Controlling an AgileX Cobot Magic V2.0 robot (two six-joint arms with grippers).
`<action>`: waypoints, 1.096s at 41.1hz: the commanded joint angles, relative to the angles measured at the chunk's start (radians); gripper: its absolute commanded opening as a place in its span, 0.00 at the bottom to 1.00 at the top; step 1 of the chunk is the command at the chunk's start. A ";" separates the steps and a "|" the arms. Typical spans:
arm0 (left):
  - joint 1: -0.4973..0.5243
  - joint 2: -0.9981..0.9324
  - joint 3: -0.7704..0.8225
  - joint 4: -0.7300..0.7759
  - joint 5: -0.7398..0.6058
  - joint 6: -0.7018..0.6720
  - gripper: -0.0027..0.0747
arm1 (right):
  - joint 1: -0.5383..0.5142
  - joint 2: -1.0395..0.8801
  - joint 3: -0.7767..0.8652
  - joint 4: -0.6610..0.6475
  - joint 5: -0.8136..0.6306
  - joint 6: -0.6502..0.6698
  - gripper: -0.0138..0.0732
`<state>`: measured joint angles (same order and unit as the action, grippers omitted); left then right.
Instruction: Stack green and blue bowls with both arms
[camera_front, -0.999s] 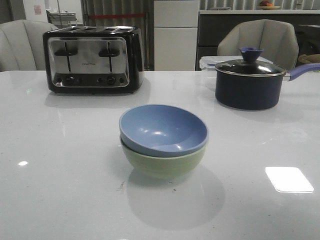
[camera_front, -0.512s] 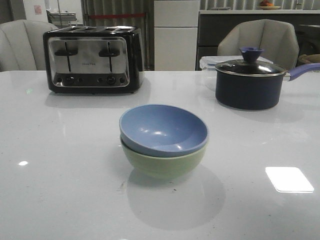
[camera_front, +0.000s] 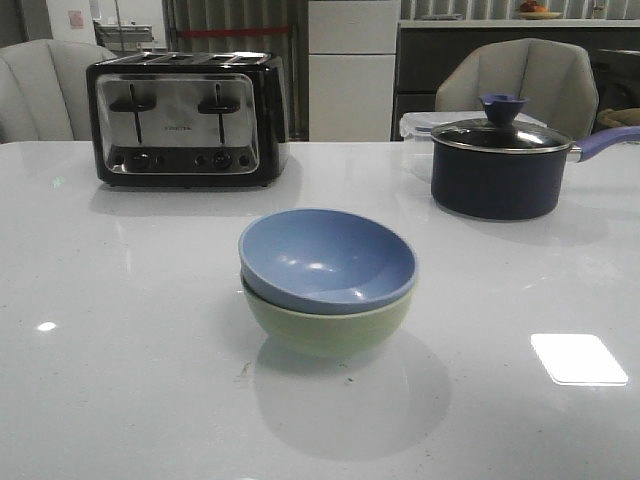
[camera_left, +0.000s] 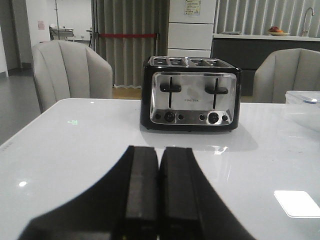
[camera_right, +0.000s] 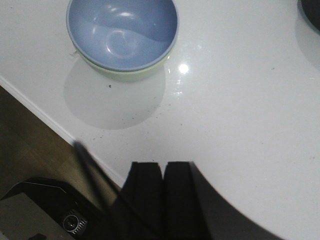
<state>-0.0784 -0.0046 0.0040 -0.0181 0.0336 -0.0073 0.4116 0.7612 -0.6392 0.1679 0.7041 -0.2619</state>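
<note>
**Status.** Blue bowl (camera_front: 327, 260) sits nested inside green bowl (camera_front: 330, 322), near centre of the desk (camera_front: 120, 340). Stack looks complete; blue rim sits a little higher on the toaster side, i.e. slight tilt, judged from front view. Step in hand, by my reading: arms clear, hold or park.

**Grippers.**
- Left gripper (camera_left: 159, 192): fingers pressed together, nothing between them. It faces the toaster (camera_front: 187, 118); bowls not in its view.
- Right gripper (camera_right: 162, 192): fingers together, empty. It hangs above the desk's near edge, bowls well apart from it and visible from above.
- Neither arm shows in front view.

**How to do it well.**
1. Keep both grippers narrow and off the stack. No contact req'd.
2. If parking, move arms away from the bowls, not across them. A sweep over the rim could knock the blue bowl askew.
3. Check seating via right wrist view: blue rim covers most of green rim, green showing only as a thin crescent on one side. Acceptable nest.
4. If re-seating is wanted, nudge the raised side down gently; glossy bowls likely slide w/ little grip.

**Clearances.** Saucepan (camera_front: 497, 165) stands well apart, far right. Toaster far left. Neither obstructs retreat.
</note>
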 joint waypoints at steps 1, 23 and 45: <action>-0.001 -0.020 0.004 -0.002 -0.092 -0.011 0.15 | -0.040 -0.066 -0.003 0.003 -0.062 -0.014 0.19; 0.000 -0.020 0.004 -0.002 -0.092 -0.011 0.15 | -0.418 -0.659 0.513 0.011 -0.612 -0.014 0.19; 0.000 -0.020 0.004 -0.002 -0.092 -0.009 0.15 | -0.453 -0.789 0.663 0.034 -0.727 -0.014 0.19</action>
<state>-0.0784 -0.0046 0.0040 -0.0181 0.0336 -0.0073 -0.0372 -0.0113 0.0279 0.1944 0.0820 -0.2619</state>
